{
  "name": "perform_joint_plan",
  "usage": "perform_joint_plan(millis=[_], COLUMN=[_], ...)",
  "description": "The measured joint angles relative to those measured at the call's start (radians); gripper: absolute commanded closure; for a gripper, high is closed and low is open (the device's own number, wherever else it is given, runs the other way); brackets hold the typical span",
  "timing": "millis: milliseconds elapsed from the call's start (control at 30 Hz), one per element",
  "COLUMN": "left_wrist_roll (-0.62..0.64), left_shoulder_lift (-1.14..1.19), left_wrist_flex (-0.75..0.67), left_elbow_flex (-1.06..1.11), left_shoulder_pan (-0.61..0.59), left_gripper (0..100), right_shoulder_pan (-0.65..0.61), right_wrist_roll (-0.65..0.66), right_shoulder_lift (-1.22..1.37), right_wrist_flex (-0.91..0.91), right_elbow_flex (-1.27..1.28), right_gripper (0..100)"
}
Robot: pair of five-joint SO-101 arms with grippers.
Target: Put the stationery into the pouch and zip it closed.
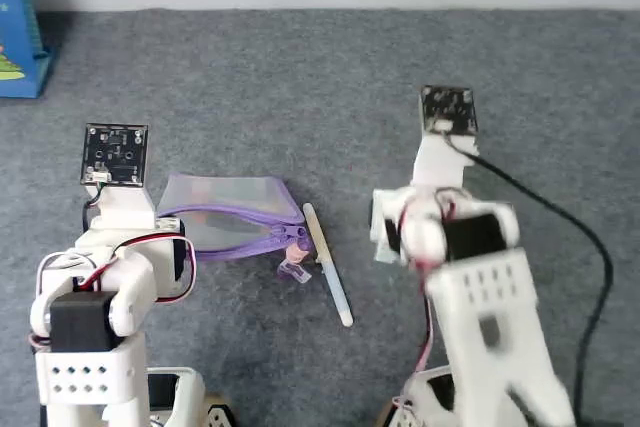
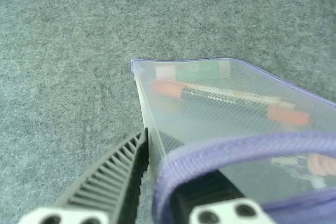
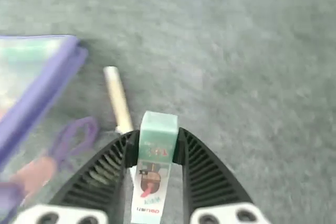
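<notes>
the left gripper (image 2: 149, 150) is clamped on the end wall of the clear, purple-trimmed pouch (image 2: 220, 124). one finger is inside the open mouth and one outside. an orange-capped pen (image 2: 220, 94) shows through its side. the right gripper (image 3: 156, 142) pinches what looks like an eraser (image 3: 157, 127), green-topped in a printed sleeve, over the grey carpet (image 1: 300, 67). a white pen (image 1: 328, 265) lies just beside the pouch's zipper end.

Left gripper (image 2: 157, 157) fingers pinched together — right gripper (image 3: 156, 140) fingers clamped too, both angled downward.
</notes>
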Motion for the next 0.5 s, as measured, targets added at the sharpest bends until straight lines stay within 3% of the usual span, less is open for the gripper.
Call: perform_joint_plan(millis=[267,500], left_wrist_roll=[0.000,0.000], left_shoulder_lift=[0.000,0.000], left_wrist_flex=[0.000,0.000], left_elbow_flex=[0.000,0.000], left_shoulder_pan=[0.000,0.000], left_gripper=[99,99], right_shoulder_pan=[-0.161,-0.321], right_wrist_roll=[0.011,0.011], right_shoulder_lift=[-0.381,-0.603], right_wrist_flex=[-0.055,-0.210], right_elbow_flex=[0.115,0.187], right_gripper=[99.1,99.1])
